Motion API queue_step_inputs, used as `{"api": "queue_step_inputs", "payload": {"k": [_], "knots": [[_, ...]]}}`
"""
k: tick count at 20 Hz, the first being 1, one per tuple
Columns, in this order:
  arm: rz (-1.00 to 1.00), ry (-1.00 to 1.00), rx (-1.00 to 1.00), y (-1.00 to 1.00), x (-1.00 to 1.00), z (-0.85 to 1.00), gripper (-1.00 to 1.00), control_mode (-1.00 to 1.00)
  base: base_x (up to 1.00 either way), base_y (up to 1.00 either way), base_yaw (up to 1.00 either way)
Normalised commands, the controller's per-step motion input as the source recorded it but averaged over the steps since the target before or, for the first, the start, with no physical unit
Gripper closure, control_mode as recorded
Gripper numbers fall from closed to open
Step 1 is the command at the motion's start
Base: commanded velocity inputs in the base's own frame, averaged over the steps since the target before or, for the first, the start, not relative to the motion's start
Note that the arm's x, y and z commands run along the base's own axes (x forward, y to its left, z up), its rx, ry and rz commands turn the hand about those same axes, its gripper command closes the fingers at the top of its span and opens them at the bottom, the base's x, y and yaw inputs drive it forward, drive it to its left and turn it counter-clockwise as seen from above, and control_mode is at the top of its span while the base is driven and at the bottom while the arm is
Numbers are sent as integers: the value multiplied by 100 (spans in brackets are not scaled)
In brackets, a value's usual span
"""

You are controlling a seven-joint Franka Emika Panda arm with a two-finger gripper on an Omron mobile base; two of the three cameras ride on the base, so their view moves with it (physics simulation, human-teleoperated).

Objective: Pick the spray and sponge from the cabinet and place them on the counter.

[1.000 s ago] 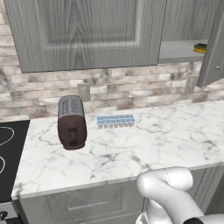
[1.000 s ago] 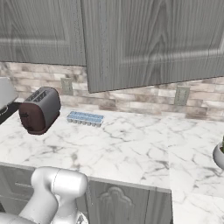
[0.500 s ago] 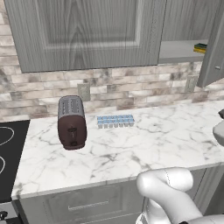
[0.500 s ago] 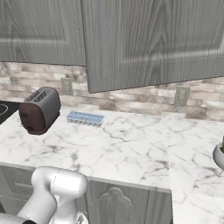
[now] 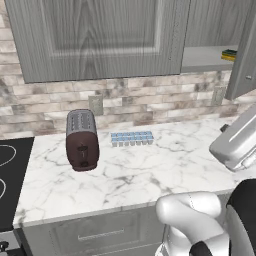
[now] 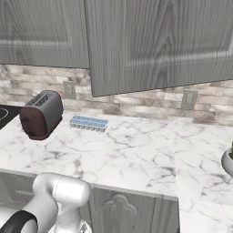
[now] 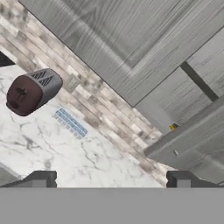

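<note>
- The gripper [image 7: 109, 179] stands wide apart and empty in the hand view: its two dark fingertips [image 7: 41, 178] rise far from each other at the bottom, with nothing between them.
- The landmark here is the toaster [image 5: 81, 140], a dark red body with a grey slotted top, standing on the desk [image 5: 165, 170], a white marble top with grey veins.
- Just to the right of the toaster, near the brick wall, lies a pale blue ice-cube tray [image 5: 131, 138], flat on the desk and apart from the toaster.
- To the left of the toaster, the black stovetop [image 5: 10, 175] begins where the desk ends.
- Above the toaster hangs the cabinet [image 5: 100, 35], grey wood-grain with panelled doors; the door straight over the toaster is closed.
- Far to the right of the toaster and higher up, one cabinet door [image 5: 245, 55] stands swung open, showing a grey inner shelf [image 5: 205, 59].
- The sponge [image 5: 229, 54] lies on that shelf at the far right, yellow with a dark green layer, partly hidden by the open door's edge. In the hand view it is a small yellow speck [image 7: 173, 127] at the shelf's edge.
- I cannot make out the spray bottle.
- On the wall behind the toaster, slightly to its right, sits a grey outlet plate [image 5: 95, 104].
- Below the desk's front edge run grey drawers [image 5: 95, 235].
</note>
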Motion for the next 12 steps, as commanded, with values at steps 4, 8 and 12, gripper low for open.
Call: {"api": "queue_step_inputs", "payload": {"k": [4, 8, 12], "knots": [[0, 9, -12, 54, 33, 0, -100, -100, 0, 0, 0], [-4, 0, -17, 17, 16, 0, -100, -100, 0, 0, 0], [-6, 1, -21, -1, 15, 0, -100, -100, 0, 0, 0]]}}
